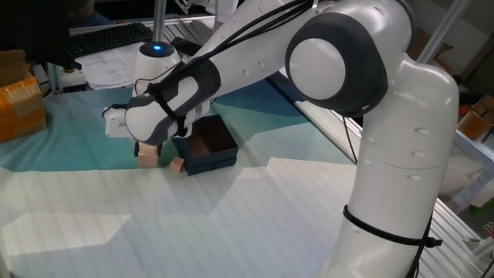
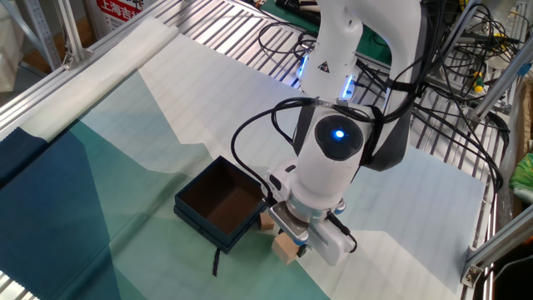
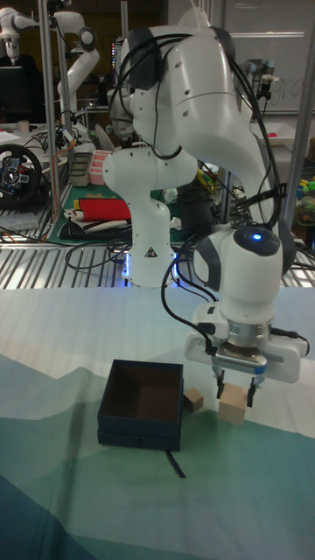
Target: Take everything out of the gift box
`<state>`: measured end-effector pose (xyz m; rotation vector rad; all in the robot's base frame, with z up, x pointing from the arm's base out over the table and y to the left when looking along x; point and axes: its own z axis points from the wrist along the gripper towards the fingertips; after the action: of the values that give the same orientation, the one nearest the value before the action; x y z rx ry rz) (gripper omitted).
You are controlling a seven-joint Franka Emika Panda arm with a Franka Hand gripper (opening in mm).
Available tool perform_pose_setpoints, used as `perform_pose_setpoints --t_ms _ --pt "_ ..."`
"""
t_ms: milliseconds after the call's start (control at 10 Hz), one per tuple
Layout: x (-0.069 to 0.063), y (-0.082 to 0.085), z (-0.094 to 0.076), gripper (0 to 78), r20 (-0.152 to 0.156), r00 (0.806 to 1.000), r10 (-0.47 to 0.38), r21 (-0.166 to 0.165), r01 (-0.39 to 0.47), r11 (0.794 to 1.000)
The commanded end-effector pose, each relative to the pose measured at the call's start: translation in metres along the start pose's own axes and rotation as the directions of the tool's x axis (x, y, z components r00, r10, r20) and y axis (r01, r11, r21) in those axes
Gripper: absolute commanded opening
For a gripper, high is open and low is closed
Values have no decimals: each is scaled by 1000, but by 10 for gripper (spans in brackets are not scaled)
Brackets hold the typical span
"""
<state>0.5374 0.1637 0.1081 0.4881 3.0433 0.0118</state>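
Note:
The dark navy gift box stands open on the cloth, and its brown interior shows nothing inside. A small tan wooden block lies on the cloth against the box's outer wall. Just beyond it is the larger tan cube, low at the cloth beside the box. My gripper points straight down over the cube, with its fingers clamped on the cube's upper sides.
An orange-brown carton sits at the cloth's far left edge. A keyboard and papers lie behind it. Metal rails and a cable bundle border the table. A dark ribbon tab trails from the box's front.

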Motion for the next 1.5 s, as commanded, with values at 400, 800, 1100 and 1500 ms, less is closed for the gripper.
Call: perform_pose_setpoints --t_ms 400,800,1100,1500 --pt "1 0 4 775 18 1000 -13 3 13 1000" --pt "1 0 4 775 18 1000 -13 3 13 1000" --pt "1 0 4 775 18 1000 -13 3 13 1000" --pt "6 -17 -31 775 -23 998 -57 14 57 998"
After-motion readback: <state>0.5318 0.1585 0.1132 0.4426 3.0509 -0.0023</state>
